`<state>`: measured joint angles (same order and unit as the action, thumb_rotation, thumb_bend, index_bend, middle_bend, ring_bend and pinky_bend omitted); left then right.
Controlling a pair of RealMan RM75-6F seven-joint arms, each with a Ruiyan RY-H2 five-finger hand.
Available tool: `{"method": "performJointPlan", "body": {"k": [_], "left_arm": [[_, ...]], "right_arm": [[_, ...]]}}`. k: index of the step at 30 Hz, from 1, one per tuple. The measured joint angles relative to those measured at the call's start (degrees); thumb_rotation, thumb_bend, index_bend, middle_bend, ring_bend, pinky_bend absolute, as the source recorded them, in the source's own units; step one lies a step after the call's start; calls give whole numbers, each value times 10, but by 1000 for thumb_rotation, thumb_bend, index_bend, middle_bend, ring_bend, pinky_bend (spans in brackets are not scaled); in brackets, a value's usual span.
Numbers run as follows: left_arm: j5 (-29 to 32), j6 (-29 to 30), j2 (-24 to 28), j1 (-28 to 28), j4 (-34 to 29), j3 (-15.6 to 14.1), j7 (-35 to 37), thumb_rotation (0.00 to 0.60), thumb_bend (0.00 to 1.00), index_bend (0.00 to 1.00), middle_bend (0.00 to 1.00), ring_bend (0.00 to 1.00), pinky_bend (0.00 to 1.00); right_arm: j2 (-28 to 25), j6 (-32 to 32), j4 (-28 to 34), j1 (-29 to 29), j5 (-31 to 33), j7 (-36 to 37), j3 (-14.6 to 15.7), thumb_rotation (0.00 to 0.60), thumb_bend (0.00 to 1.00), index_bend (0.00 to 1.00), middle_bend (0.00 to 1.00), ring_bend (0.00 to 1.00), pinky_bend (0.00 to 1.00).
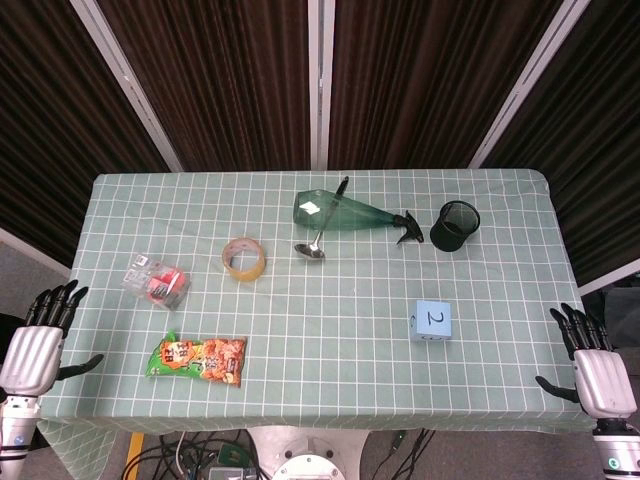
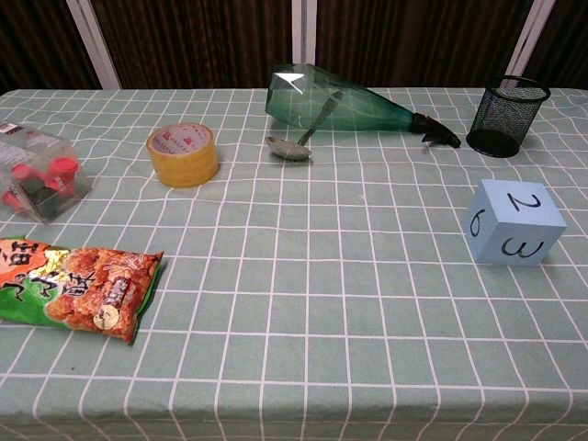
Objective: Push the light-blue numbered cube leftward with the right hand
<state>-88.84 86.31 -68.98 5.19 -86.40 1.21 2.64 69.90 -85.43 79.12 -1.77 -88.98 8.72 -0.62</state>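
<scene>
**Two idle hands, one cube waiting to be pushed**

Two hands hang off the table (image 1: 500, 210) edges, both with fingers spread and holding nothing: the right hand (image 1: 592, 365) sits past the near right corner, well apart from the light-blue numbered cube (image 1: 431, 320), and the left hand (image 1: 38, 340) at the far side from the cube.

Biggest risk, as I judge it: the cube stands loose on cloth, so a push landing high on its right face may tip or roll it instead of sliding it. A glancing contact could also spin it toward the near table edge. Beyond the cube lie the green spray bottle (image 1: 345, 212) and black mesh cup (image 1: 455, 225); a high sweeping approach might clip the cup. Left of the cube, the snack bag (image 1: 197, 359) is well apart, so an overlong push seems a lesser worry.

Neither hand shows in the chest view, and the cube's right face is hidden in both.
</scene>
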Motion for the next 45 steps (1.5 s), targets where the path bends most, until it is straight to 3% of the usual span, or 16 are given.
{"method": "performJointPlan", "body": {"k": [7,9,11,12,13,15,17,20,23,30,37,45], "left_arm": [[0,0,1,-1,0,-1,2,592,0,51,0,0,1],[1,-1,0,-1,1,-1,3,591,0,51,0,0,2],[2,-3,1,0,1,-1,5,589,0,51,0,0,1],[2,-3,1,1,0,0,6,591,0,51,0,0,1],[1,-3,1,2,0,0,6,592,0,51,0,0,1],[0,-3,2,3,-2,0,5,593,0,51,0,0,2],[-3,-3,3,3,-4,-1,3,592,0,51,0,0,2],[-5,-3,2,3,-4,-3,-2,591,0,51,0,0,2],[-5,-6,1,5,-6,-3,-2,591,0,51,0,0,2],[-6,-15,-1,10,-7,-4,-5,592,0,51,0,0,2],[-4,-20,-2,13,-6,-6,-7,593,0,51,0,0,2],[0,-24,0,13,-1,-7,-1,593,0,51,0,0,2]], "right_arm": [[-2,0,2,-1,-2,1,1,600,37,0,0,0,0],[-3,-2,2,-1,-6,7,1,600,320,0,0,0,0],[-4,-4,0,-3,-13,19,3,600,819,0,0,0,0],[-6,-3,-1,-4,-17,24,4,600,942,0,0,0,15],[-7,-2,-1,-5,-20,28,6,600,998,0,0,23,86],[-8,-2,-1,-6,-19,23,5,600,1000,0,62,199,328],[-7,-2,1,-6,-16,11,3,600,1000,0,322,518,601],[-17,12,9,-10,-16,5,8,600,1000,0,567,669,702],[-36,42,21,-17,-13,8,15,600,1000,0,752,733,736],[-103,136,77,-53,-8,4,33,600,1000,0,933,838,765],[-139,247,131,-106,-2,-2,46,600,1000,0,947,847,765],[-163,384,175,-191,26,29,40,600,1000,0,947,847,765]]}}
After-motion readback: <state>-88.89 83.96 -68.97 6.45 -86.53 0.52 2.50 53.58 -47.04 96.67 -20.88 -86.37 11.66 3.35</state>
